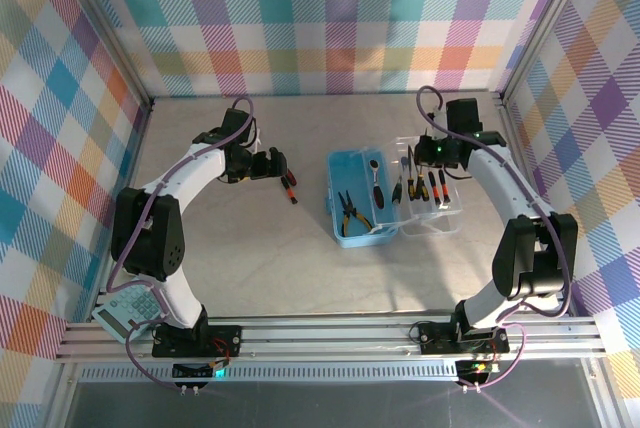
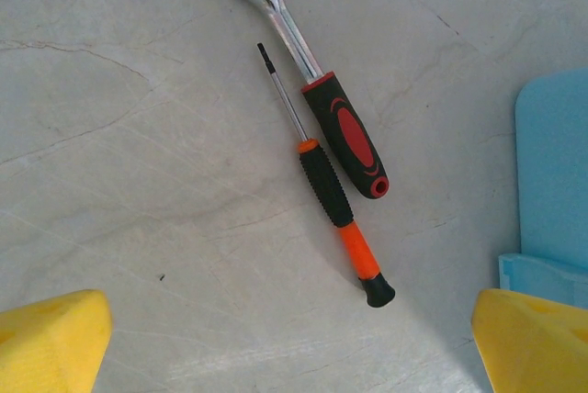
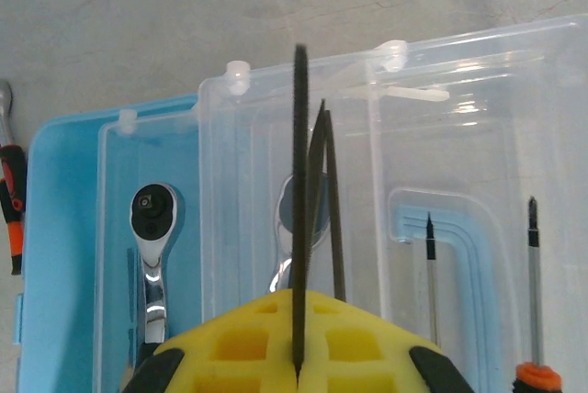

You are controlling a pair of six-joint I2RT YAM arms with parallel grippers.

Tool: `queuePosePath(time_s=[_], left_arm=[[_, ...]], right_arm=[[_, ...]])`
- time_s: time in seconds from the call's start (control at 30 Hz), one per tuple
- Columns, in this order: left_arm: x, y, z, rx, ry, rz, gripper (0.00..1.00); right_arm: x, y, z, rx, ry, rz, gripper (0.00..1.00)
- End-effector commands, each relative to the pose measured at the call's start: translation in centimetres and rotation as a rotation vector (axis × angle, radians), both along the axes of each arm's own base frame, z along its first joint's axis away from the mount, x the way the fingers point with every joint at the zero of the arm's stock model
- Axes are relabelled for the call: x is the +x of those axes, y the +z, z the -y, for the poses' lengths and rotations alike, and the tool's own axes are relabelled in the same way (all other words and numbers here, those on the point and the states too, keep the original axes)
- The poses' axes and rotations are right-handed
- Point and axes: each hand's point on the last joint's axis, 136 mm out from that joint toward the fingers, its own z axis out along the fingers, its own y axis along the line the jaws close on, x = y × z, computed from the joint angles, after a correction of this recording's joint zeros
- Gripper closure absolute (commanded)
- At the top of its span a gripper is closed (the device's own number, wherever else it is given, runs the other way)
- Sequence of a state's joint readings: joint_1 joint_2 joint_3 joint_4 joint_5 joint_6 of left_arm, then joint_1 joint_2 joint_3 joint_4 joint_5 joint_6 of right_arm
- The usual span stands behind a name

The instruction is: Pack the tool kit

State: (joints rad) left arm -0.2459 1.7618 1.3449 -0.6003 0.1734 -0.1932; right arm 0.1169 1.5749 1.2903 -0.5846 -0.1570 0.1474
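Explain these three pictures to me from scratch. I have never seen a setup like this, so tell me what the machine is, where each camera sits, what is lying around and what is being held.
Two white-and-black robot arms are bolted at the near edge of a grey table inside checked cloth walls. The wide picture looks down from above and behind them. The other two come from cameras on each arm's wrist.

In the middle lies a light-blue plastic case with its clear hinged lid folded open; yellow-and-black-handled pliers and a chrome ratchet rest in it.

The left gripper, with yellow pads, hangs open above a red-and-black-handled ratchet and an orange-and-black screwdriver lying on the table.

The right gripper is shut on a thin dark tool held above the lid. What tool it is, I cannot tell.
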Motion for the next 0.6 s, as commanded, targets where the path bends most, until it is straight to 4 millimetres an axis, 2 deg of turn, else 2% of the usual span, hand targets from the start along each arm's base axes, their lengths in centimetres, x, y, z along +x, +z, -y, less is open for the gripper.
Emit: queuePosePath(time_s=[0.0, 0.27, 0.47, 0.57], left_arm=[[-0.3, 0.2, -0.2, -0.008, 0.002, -0.002, 0.00], [-0.2, 0.1, -0.3, -0.002, -0.002, -0.007, 0.00], [-0.1, -0.6, -0.3, 0.008, -0.003, -0.024, 0.00], [0.0, -0.8, -0.2, 0.005, -0.005, -0.028, 0.00]], right_arm=[[0.1, 0.1, -1.4, 0.004, 0.061, 0.003, 1.00], [0.7, -1.5, -2.2, -0.006, 0.085, -0.038, 0.94], [0.8, -1.3, -2.6, -0.002, 0.100, -0.036, 0.78], [0.8, -1.0, -2.8, 0.003, 0.108, -0.031, 0.73]])
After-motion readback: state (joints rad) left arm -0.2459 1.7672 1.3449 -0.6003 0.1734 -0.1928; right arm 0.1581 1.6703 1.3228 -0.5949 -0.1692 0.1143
